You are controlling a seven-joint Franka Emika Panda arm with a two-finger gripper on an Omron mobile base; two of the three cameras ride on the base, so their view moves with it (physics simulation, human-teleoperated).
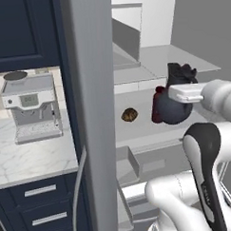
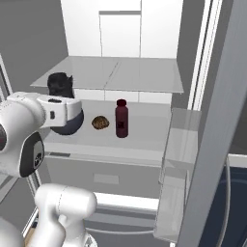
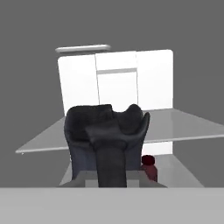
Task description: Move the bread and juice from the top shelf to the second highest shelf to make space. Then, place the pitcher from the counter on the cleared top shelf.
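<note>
I have the pitcher (image 3: 105,131) clamped in my gripper (image 3: 111,173), the jaws pressed tight on its handle, which in the hand view rises as a dark bar straight up from the bottom edge into the jug's rim. The pitcher hangs in front of the open fridge, its round dark belly level with the second highest shelf (image 2: 120,144) and its black rim and spout (image 1: 181,71) reaching up to about the front edge of the top shelf (image 2: 144,77). In the right base view it sits at the left end of the fridge opening, partly behind my white wrist (only the rim and a bit of the belly show there).

The bread (image 2: 100,122) and the juice (image 2: 121,118) both stand on the second highest shelf. The bread is a small brown lump just to the left of the bottle in the right base view, near it but not touching. The juice stands upright, cap on. In the left base view the pitcher overlaps the bottle, so only the juice's left side and cap show beside the jug; whether they touch I cannot tell.

The top shelf is a thin pale panel with a centre seam. To the left of the fridge wall, the counter (image 1: 28,154) carries a grey coffee machine (image 1: 31,107).
</note>
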